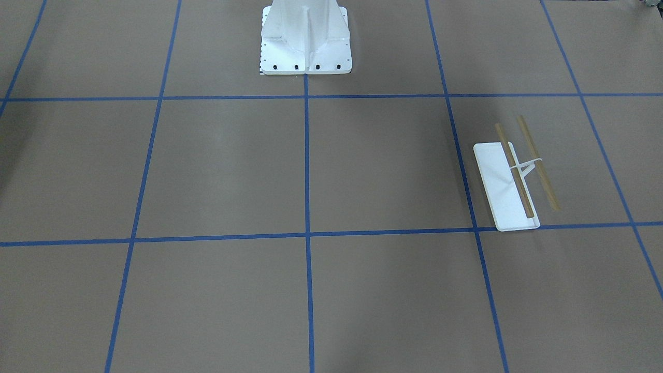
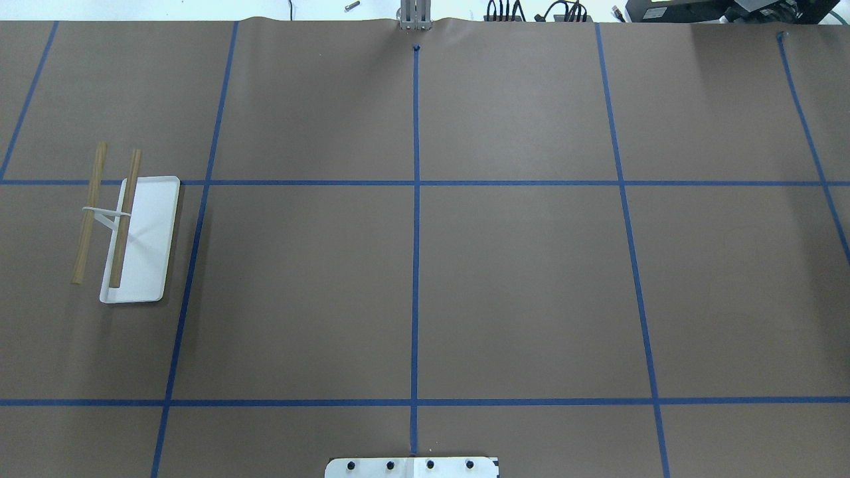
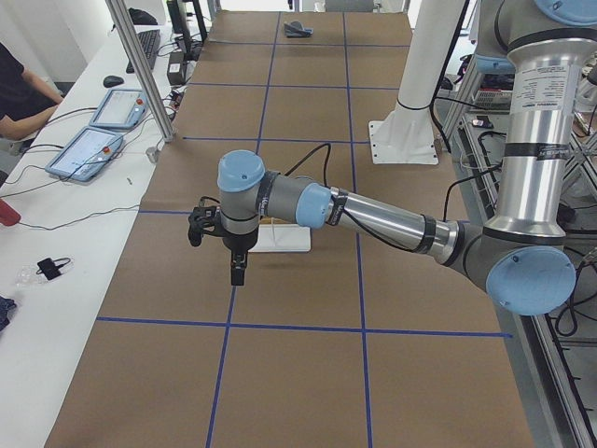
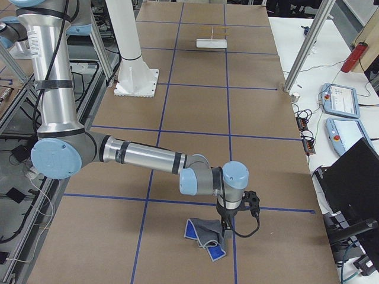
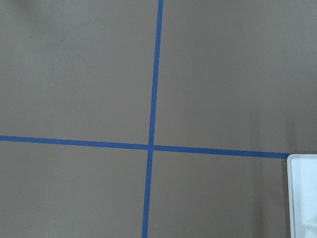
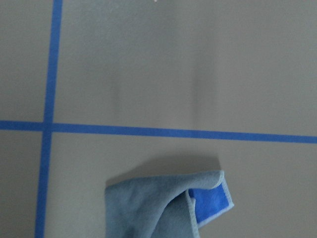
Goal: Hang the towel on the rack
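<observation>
Towel (image 6: 163, 208) first, since it's right under the right wrist cam. It's lying rumpled on the table (image 2: 518, 279), grey side up, with two corners flipped to show blue. It sits at the opposite end from the rack (image 2: 143, 239), well apart from it. The rack is bare and both rods (image 2: 126, 219) are free.

Right gripper (image 4: 226, 229) hangs right at the towel, far from the rack. Only the side cam catches it. The claw is wide open, but I can't tell whether it's touching cloth. Left gripper (image 3: 236, 266) hovers near the rack, just off a corner of its tray (image 5: 303, 198). Same deal there, the claw is wide open.

My read is that this is the pick-up step, with nothing hung yet. The next move needs the right claw to pinch a towel edge and carry it all the way over to the rack, or pass it to the left gripper. Then it has to drape the towel over a rod without tipping the stand, which looks pretty light.
</observation>
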`<state>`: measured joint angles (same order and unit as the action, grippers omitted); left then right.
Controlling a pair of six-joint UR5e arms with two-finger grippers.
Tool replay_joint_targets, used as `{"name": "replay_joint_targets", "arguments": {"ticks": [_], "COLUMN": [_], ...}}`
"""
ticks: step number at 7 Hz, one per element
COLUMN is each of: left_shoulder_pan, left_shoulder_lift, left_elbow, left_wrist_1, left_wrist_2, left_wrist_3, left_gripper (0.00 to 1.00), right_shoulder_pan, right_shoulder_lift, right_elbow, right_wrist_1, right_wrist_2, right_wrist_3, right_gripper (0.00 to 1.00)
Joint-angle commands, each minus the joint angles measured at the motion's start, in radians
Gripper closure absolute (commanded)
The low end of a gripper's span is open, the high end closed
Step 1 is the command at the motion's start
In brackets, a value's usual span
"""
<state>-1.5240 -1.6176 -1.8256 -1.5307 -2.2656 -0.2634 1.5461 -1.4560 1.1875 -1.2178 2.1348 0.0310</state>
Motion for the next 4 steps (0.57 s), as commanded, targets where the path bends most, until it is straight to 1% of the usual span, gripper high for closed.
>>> {"name": "replay_joint_targets", "arguments": {"ticks": [1,2,4], "left_shoulder_pan": [0.001,0.001,0.001], "left_shoulder_lift": [-0.001,-0.004,-0.011], "left_elbow": [-0.011,-0.011,-0.012], "left_wrist_1": [0.0,0.0,0.001], "left_wrist_2": [0.0,0.0,0.0], "left_wrist_3": [0.0,0.0,0.0], "left_gripper": [0.02,0.02,0.02], "right_shoulder_pan": [-0.009,-0.009,-0.009], "right_shoulder_lift": [0.031,0.029,0.029], "right_elbow": [-0.15,-0.157,-0.213], "right_wrist_1": [0.173,0.172,0.173], "right_wrist_2": [0.016,0.078,0.146], "right_wrist_3": [0.087,0.09,0.101], "right_gripper": [0.0,0.0,0.0]}}
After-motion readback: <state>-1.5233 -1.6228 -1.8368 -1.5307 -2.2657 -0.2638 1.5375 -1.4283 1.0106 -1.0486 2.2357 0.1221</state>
